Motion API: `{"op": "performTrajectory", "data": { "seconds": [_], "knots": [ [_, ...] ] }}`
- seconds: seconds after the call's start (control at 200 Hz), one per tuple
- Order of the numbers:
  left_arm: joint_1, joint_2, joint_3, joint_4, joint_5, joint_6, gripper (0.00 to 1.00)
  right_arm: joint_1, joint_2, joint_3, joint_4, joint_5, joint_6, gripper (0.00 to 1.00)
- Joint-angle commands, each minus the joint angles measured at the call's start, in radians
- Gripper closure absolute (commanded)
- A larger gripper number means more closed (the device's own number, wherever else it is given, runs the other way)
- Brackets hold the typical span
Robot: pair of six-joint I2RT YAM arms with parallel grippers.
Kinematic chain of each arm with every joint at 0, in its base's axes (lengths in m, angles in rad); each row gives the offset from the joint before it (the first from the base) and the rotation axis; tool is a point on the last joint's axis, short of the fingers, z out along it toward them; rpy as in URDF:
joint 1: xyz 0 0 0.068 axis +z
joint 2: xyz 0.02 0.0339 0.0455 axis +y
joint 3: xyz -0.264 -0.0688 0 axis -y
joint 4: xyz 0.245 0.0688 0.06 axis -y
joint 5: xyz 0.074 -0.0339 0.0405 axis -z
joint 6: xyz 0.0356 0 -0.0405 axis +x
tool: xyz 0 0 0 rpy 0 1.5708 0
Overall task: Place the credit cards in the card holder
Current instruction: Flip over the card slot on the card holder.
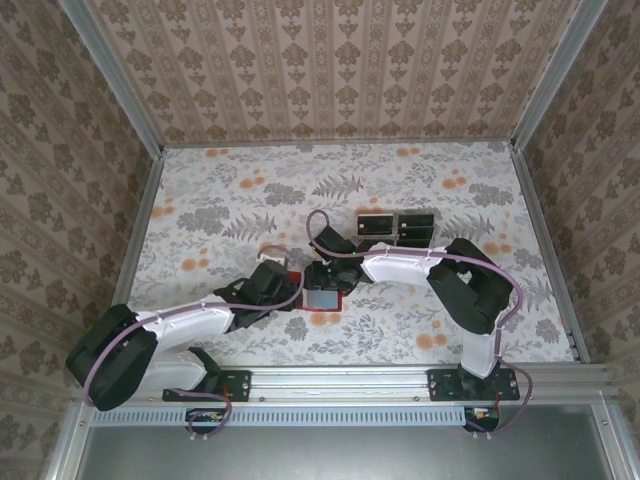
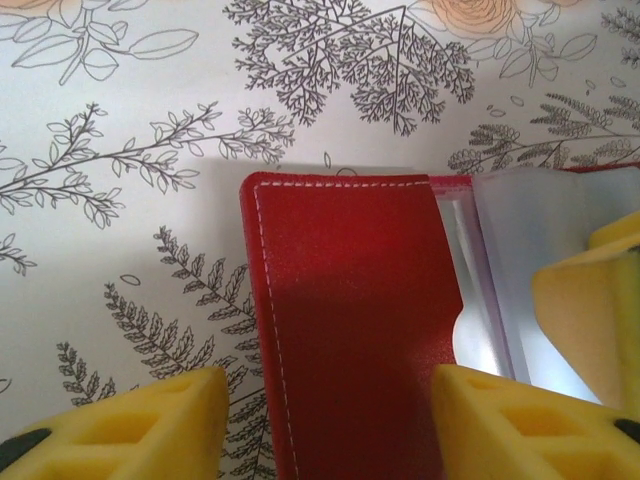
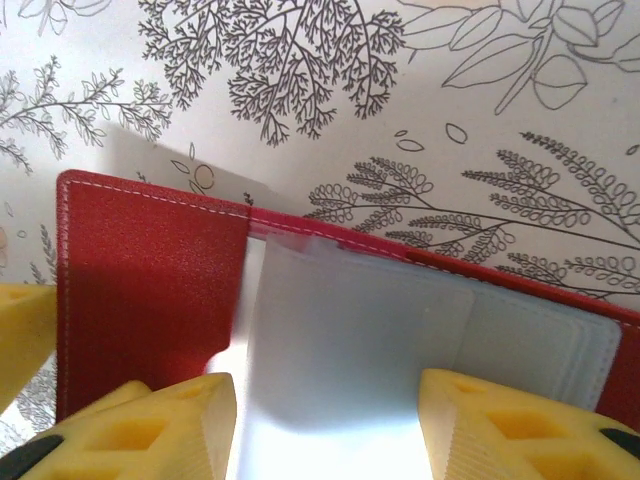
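Observation:
The red card holder (image 1: 327, 318) lies open on the flowered table between both arms. Its red flap (image 2: 340, 320) runs between the fingers of my left gripper (image 2: 330, 425), which is open. One fingertip is beside the flap's stitched edge and the other is over the flap. My right gripper (image 3: 328, 425) is part open over a glossy clear pocket (image 3: 340, 350) that looks grey with glare. Its fingertips are apart, over the card holder's (image 3: 150, 280) inner pockets. The same pocket (image 2: 520, 240) and a right fingertip (image 2: 590, 310) show in the left wrist view. Black credit cards (image 1: 375, 224) stand behind.
A clear divided tray (image 1: 400, 215) holding the black cards stands just behind the right gripper (image 1: 322, 285). The left gripper (image 1: 285, 290) comes in from the left. Metal rails and patterned walls bound the table, with open tabletop at the back and on both sides.

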Motion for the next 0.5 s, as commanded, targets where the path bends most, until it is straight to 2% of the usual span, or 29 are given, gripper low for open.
{"op": "performTrajectory", "data": {
  "seconds": [0.0, 0.305, 0.495],
  "knots": [
    [-0.011, -0.059, -0.036, 0.024, -0.023, -0.005, 0.4, 0.004, 0.03, 0.015, 0.003, -0.031, 0.042, 0.48],
    [-0.024, -0.234, -0.1, 0.014, -0.017, 0.011, 0.29, 0.004, 0.034, 0.01, 0.017, -0.039, 0.08, 0.48],
    [-0.077, -0.271, -0.106, 0.024, -0.012, 0.029, 0.25, 0.004, 0.04, 0.01, 0.02, -0.038, 0.095, 0.47]
  ]
}}
